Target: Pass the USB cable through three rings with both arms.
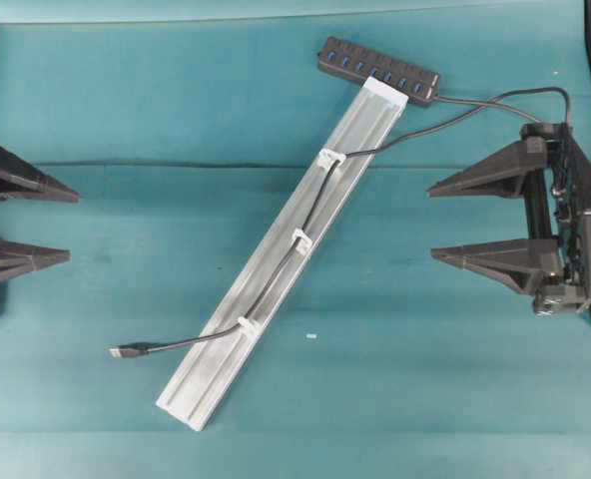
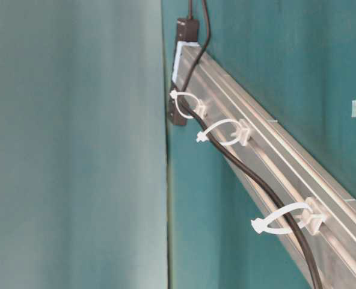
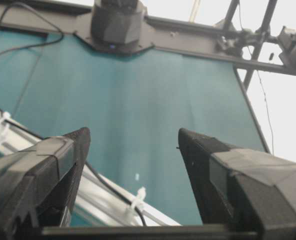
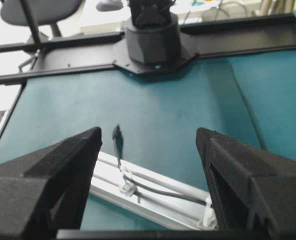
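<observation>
The dark USB cable (image 1: 313, 205) runs from a black hub (image 1: 378, 70) down the silver rail (image 1: 201, 389) and lies threaded through all three rings (image 1: 330, 158) (image 1: 300, 239) (image 1: 246, 324). Its metal-tipped plug (image 1: 124, 351) rests on the cloth left of the rail's lower end. My left gripper (image 1: 72, 226) is open at the far left edge, well away from the rail, with nothing between its fingers. My right gripper (image 1: 431, 222) is open to the right of the rail, also holding nothing. The right wrist view shows the plug (image 4: 117, 134) and a ring (image 4: 127, 182) below the open gripper (image 4: 149, 131).
The table is covered in teal cloth. A tiny white scrap (image 1: 311, 336) lies right of the rail's lower half. The cable loops from the hub past the right arm's upper finger (image 1: 495, 170). The table-level view shows the white rings (image 2: 226, 131) standing off the rail (image 2: 340, 253).
</observation>
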Controlling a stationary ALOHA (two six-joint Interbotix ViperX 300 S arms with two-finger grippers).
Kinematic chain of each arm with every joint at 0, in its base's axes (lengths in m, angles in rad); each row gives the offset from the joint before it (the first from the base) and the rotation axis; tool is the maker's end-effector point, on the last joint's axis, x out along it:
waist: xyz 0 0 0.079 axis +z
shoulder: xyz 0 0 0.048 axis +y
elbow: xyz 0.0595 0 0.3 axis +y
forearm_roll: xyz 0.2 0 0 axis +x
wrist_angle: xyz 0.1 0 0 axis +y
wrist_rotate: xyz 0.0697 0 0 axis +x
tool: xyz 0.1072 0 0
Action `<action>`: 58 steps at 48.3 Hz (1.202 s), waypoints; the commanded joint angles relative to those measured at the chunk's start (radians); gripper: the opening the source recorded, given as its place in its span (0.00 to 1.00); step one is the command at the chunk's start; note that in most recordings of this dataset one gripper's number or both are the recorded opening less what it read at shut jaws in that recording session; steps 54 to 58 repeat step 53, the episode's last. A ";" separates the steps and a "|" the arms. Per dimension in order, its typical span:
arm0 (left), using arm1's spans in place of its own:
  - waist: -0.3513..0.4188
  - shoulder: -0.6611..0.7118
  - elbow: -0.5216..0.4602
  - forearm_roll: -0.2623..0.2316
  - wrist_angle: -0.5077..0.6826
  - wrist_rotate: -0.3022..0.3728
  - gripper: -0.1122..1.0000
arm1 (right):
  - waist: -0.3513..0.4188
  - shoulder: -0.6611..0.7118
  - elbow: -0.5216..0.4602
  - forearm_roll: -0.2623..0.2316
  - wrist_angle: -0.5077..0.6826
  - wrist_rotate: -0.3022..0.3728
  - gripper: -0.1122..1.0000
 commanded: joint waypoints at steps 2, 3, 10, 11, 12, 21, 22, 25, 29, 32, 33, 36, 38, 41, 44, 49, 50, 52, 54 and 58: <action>0.000 0.009 -0.018 0.003 -0.009 0.000 0.82 | 0.000 0.009 -0.006 0.002 -0.009 0.005 0.80; 0.000 0.009 -0.018 0.003 -0.011 -0.002 0.82 | 0.000 0.009 -0.006 0.002 -0.009 0.005 0.80; 0.002 0.006 -0.018 0.003 -0.012 0.000 0.82 | 0.000 0.006 -0.005 0.002 -0.017 0.003 0.80; 0.000 0.006 -0.018 0.006 -0.011 0.000 0.82 | 0.000 0.006 -0.005 0.003 -0.017 0.003 0.80; 0.000 0.006 -0.020 0.003 -0.011 0.000 0.82 | 0.000 0.006 -0.005 0.002 -0.017 0.003 0.80; 0.000 0.011 -0.018 0.003 -0.011 0.000 0.82 | 0.002 0.005 -0.003 0.002 -0.020 0.005 0.80; 0.000 0.011 -0.018 0.003 -0.011 -0.002 0.82 | 0.003 0.005 -0.003 0.003 -0.021 0.005 0.80; 0.000 0.011 -0.020 0.003 -0.011 -0.002 0.82 | 0.005 0.003 -0.002 0.002 -0.021 0.005 0.80; 0.002 0.011 -0.023 0.003 -0.008 -0.002 0.82 | 0.003 0.003 -0.002 0.002 -0.021 0.005 0.80; 0.000 0.011 -0.023 0.003 -0.006 -0.002 0.82 | 0.003 0.003 -0.002 0.002 -0.023 0.003 0.80; 0.000 0.011 -0.023 0.003 -0.006 -0.002 0.82 | 0.003 0.003 -0.002 0.002 -0.023 0.003 0.80; 0.002 0.011 -0.020 0.003 -0.006 -0.002 0.82 | 0.003 0.003 -0.002 0.002 -0.023 0.005 0.80; 0.002 0.011 -0.023 0.003 -0.006 -0.002 0.82 | 0.005 0.002 0.000 0.002 -0.021 0.005 0.80; 0.000 0.011 -0.020 0.003 -0.005 -0.002 0.82 | 0.003 -0.006 0.002 0.002 -0.017 0.003 0.80; 0.000 0.017 -0.020 0.003 -0.005 -0.002 0.82 | 0.003 -0.018 0.011 0.003 -0.025 0.003 0.80; 0.000 0.023 -0.018 0.003 -0.005 -0.002 0.82 | 0.003 -0.041 0.037 0.002 -0.026 0.005 0.81; 0.000 0.025 -0.018 0.003 -0.005 -0.002 0.82 | 0.005 -0.048 0.043 0.002 -0.025 0.006 0.81; 0.000 0.025 -0.017 0.003 -0.005 -0.002 0.82 | 0.003 -0.058 0.051 0.002 -0.026 0.006 0.81; 0.000 0.026 -0.017 0.003 -0.005 -0.002 0.82 | 0.003 -0.063 0.052 0.002 -0.025 0.006 0.81; 0.000 0.026 -0.017 0.003 -0.005 -0.002 0.82 | 0.003 -0.063 0.052 0.002 -0.025 0.006 0.81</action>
